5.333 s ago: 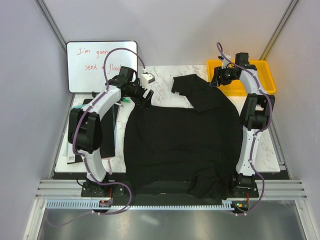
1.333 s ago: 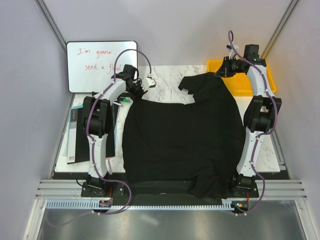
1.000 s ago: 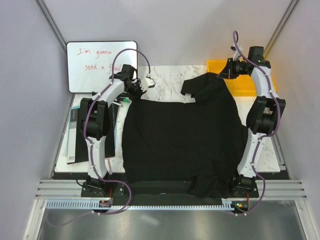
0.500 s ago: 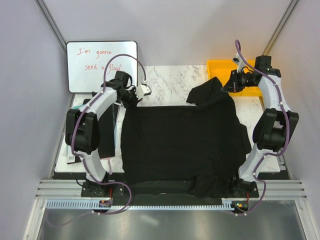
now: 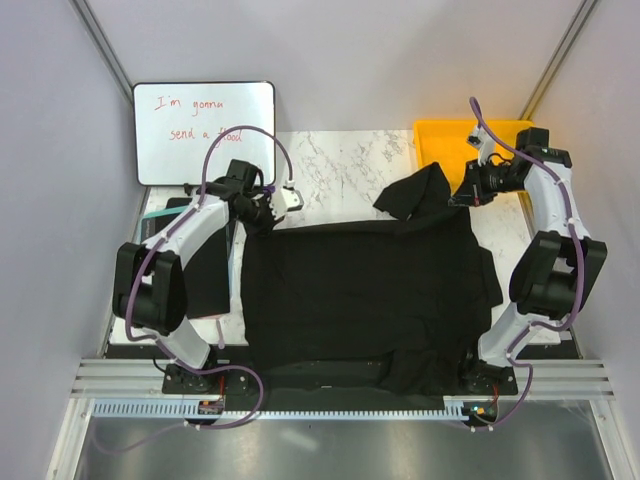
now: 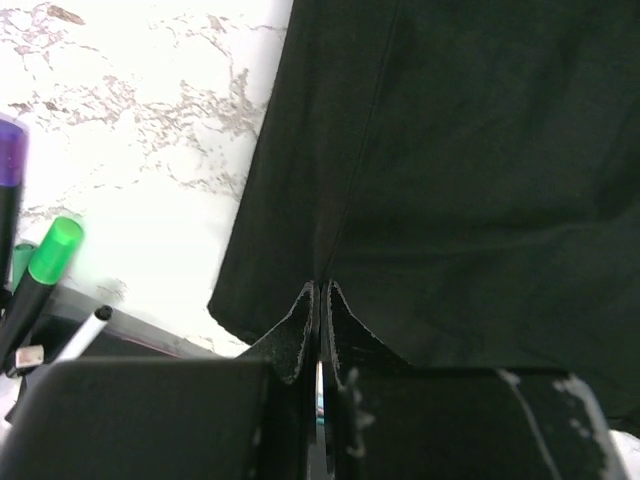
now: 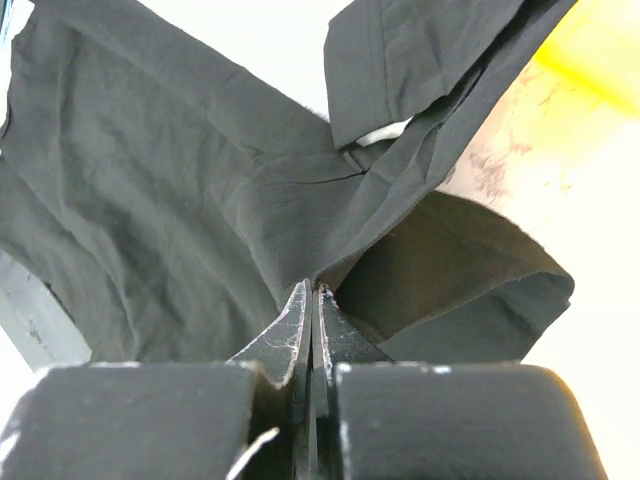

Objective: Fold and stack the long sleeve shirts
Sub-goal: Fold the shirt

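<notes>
Gripping, left: the left gripper has its jaws pressed together on the far-left corner of the cloth, at 10 o'clock of the garment.
Gripping, right: the right gripper is pinched tight on a raised ridge of cloth at 2 o'clock, and the fabric tents up from its tips.
Shirt: the black long sleeve shirt lies spread over the middle of the marble table. Its near hem hangs over the table edge at 6 o'clock.
Done: the body looks pulled out broad and mostly flat, with the far edge stretched between the two grips.
Left: no fold appears finished. The loose flap at 1 o'clock, probably a sleeve, is bunched and turned over. Only one shirt shows and no stack is visible, so I judge the task to be at an early stage.
Around: a whiteboard with red writing stands at 11 o'clock and a yellow bin at 1 o'clock. A flat black board lies at 9 o'clock, and a green marker sits just beside the left grip.
In the way: the flap lies close to the bin's rim, so a pull outward could drag cloth against it. The markers and board crowd the left side, and the overhanging hem may slide off.
</notes>
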Controlling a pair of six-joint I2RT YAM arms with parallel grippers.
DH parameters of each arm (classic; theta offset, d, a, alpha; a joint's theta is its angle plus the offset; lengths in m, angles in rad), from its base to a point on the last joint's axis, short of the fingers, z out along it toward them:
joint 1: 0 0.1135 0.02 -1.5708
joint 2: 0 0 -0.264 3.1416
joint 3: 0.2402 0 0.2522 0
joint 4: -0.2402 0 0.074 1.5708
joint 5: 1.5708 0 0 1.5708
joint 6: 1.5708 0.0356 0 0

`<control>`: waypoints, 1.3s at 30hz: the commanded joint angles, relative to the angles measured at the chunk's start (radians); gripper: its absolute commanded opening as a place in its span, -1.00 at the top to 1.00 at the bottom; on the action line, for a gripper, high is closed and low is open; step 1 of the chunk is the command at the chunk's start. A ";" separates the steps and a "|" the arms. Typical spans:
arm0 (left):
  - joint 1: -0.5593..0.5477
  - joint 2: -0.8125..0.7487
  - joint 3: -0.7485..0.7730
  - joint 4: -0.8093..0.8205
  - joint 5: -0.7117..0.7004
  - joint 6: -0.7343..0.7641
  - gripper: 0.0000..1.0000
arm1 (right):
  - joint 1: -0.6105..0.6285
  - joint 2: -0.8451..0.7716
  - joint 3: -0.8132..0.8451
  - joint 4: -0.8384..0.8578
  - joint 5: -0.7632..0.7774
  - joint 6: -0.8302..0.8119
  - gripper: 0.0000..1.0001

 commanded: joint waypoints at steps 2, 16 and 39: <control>-0.006 -0.099 -0.059 0.008 -0.005 -0.020 0.97 | -0.006 -0.101 -0.050 -0.089 -0.024 -0.068 1.00; -0.041 -0.130 -0.171 0.016 -0.014 -0.027 0.96 | -0.017 -0.324 -0.387 -0.141 0.091 -0.173 1.00; -0.060 -0.251 -0.128 -0.048 0.101 -0.089 -0.38 | -0.078 -0.287 -0.377 -0.145 0.205 -0.342 -0.16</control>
